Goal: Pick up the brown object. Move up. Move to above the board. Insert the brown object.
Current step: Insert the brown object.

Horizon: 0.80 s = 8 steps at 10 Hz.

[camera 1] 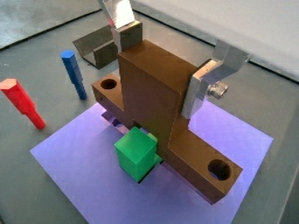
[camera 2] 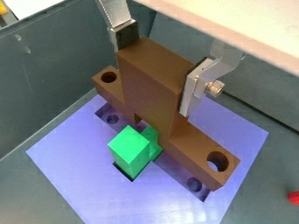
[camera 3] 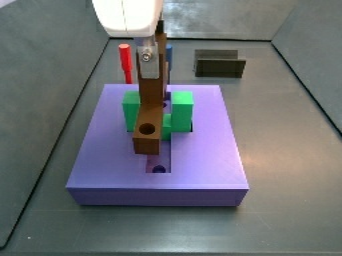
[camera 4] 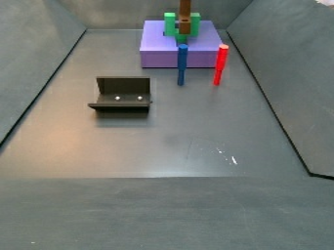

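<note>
The brown object [camera 1: 146,96] stands with its upright part between my fingers, and its lower part with round holes is held above the central groove of the lavender-blue board [camera 1: 251,144]. It is held near the green block [camera 1: 136,150]. My gripper [camera 1: 160,74] is shut on the upright part near its top, one silver finger [camera 1: 201,92] flat against its side. Both wrist views show this, with the gripper [camera 2: 158,74] on the brown object [camera 2: 146,92] over the board [camera 2: 82,184]. In a side view the gripper [camera 3: 156,62] holds the brown object [camera 3: 147,115] over the board [camera 3: 201,150]. It is not yet seated.
A red peg [camera 1: 21,102] and a blue peg [camera 1: 73,74] stand on the floor just off the board's edge. The dark fixture [camera 4: 121,95] stands farther off on the grey floor and also shows in a side view [camera 3: 219,64]. Grey walls enclose the bin.
</note>
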{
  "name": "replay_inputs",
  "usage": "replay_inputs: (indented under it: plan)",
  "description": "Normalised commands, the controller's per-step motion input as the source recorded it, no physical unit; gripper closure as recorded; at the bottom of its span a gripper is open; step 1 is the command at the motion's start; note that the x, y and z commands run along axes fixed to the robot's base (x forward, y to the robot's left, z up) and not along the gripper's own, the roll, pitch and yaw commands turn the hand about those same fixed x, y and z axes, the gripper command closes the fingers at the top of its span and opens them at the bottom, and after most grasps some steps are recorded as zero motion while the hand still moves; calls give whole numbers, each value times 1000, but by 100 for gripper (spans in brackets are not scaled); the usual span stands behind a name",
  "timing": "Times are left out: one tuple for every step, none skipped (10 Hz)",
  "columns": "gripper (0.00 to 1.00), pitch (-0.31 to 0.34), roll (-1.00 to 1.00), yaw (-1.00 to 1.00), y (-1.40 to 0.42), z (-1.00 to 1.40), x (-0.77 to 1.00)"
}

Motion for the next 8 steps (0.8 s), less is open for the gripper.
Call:
replay_inputs:
  plan:
    - [100,3,31,0,-37,-166,266]
    - [100,29,47,0,-6,-237,329]
    - [100,14,36,0,0,-274,251]
    - [100,11,44,0,0,-266,183]
    - [100,9,89,0,0,-217,34]
    - [100,0,130,26,0,-203,0]
    - [100,0,200,74,0,-200,0]
    - [100,0,244,97,-34,-203,0]
